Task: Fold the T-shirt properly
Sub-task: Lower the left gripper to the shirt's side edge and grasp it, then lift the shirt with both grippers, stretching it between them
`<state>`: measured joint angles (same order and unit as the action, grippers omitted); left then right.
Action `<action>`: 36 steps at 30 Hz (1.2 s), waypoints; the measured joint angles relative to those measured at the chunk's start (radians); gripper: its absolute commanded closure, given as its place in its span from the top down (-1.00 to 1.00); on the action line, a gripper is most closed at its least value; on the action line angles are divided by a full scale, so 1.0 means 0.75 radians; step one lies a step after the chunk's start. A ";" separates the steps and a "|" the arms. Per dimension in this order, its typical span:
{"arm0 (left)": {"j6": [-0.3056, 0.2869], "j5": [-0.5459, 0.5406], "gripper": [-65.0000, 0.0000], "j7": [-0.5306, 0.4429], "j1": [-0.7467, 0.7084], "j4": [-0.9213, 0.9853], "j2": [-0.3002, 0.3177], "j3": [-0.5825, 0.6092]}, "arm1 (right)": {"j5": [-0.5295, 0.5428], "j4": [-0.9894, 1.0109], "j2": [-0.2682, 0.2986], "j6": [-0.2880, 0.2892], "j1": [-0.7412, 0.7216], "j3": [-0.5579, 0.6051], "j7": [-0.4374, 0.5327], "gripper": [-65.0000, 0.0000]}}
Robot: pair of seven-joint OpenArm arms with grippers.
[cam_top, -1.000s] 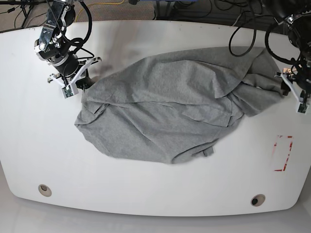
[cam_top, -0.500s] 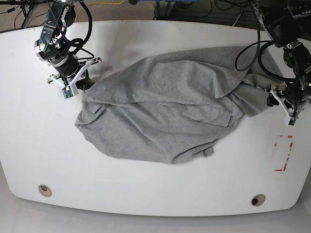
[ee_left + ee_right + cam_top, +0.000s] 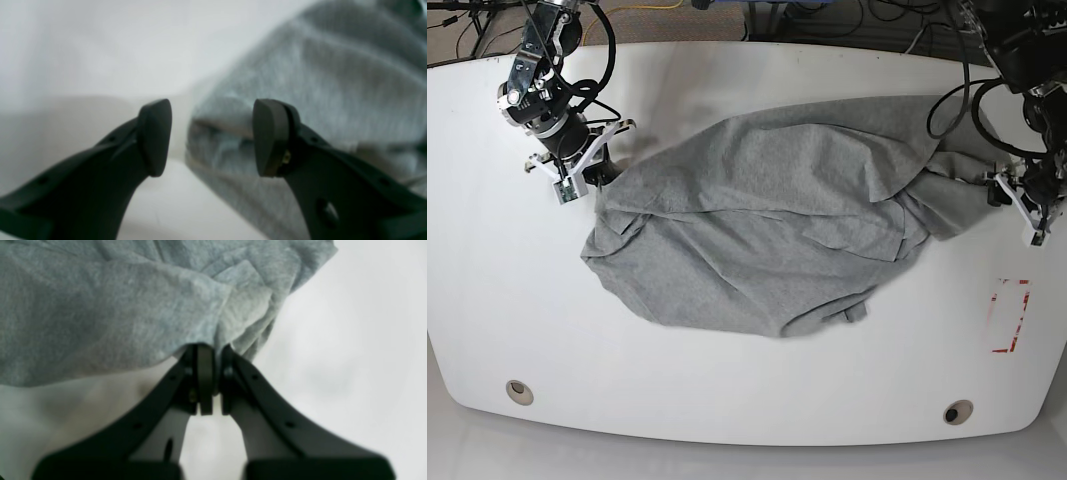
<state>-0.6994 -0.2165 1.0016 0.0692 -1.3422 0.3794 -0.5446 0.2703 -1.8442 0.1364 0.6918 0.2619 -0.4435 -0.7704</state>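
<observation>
The T-shirt (image 3: 767, 230) lies crumpled mid-table (image 3: 727, 400), with the right gripper (image 3: 595, 172) at its far-left edge, the left gripper (image 3: 1005, 190) at its right edge.

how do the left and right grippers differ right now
The left gripper has its jaws open, with a T-shirt edge between them ungripped; the right gripper is shut on a bunched fold. The left sits at the shirt's right end in the base view, the right at its left. Both are at the cloth's edge.

Black arms, looped black cables, matte black pincer (image 3: 210, 380) fingers.
</observation>
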 measured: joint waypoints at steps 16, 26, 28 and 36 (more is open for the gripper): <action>0.003 -0.012 0.12 -0.064 -0.039 0.124 0.017 0.005 | 0.000 0.000 0.000 0.001 0.000 0.000 0.000 -0.96; -0.002 -0.033 0.07 -0.158 -0.025 0.227 0.060 0.006 | -0.001 0.000 0.000 0.001 0.001 0.000 0.000 -0.96; -0.002 -0.033 -0.09 -0.161 -0.025 0.227 0.060 0.006 | 0.000 0.000 0.000 0.001 0.001 0.000 0.000 -0.96; 0.004 -0.017 -1.00 -0.165 -0.022 0.229 0.061 0.006 | 0.000 0.000 0.000 0.001 0.001 0.000 0.000 -0.97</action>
<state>-0.6968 -0.2295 0.8776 0.0525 -1.1702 0.4252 -0.5404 0.2703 -1.8442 0.1364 0.6922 0.2626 -0.4435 -0.7704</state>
